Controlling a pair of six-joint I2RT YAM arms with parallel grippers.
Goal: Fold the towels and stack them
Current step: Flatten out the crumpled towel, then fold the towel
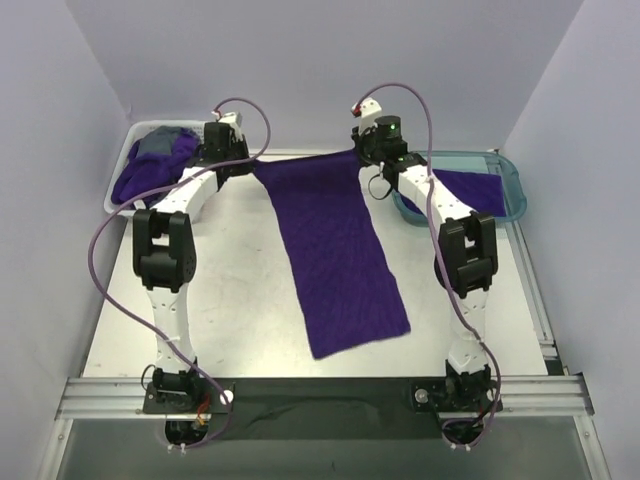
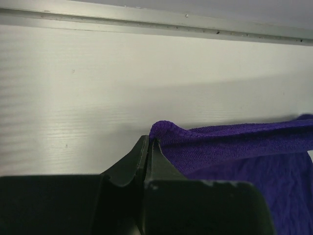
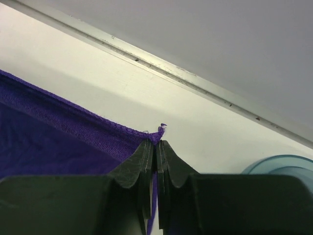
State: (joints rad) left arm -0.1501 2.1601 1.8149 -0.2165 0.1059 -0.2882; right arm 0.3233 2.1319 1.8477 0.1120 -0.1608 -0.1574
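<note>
Filling basket [image 1: 113, 195]: purple towels [image 1: 150, 175]; tray [image 1: 512, 185] w/ 1 towel [image 1: 470, 190].

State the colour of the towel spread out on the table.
The towel is plain deep purple, best seen in the top external view.

Corner of purple towel [image 2: 234, 147] between closed black jaws, over white tabletop [image 2: 98, 88]

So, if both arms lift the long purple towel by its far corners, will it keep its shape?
Probably not: the purple towel looks floppy, and its corner folds over at the left gripper. It would likely sag between that and the right gripper. The looped terry surface suggests it should not slip easily.
</note>
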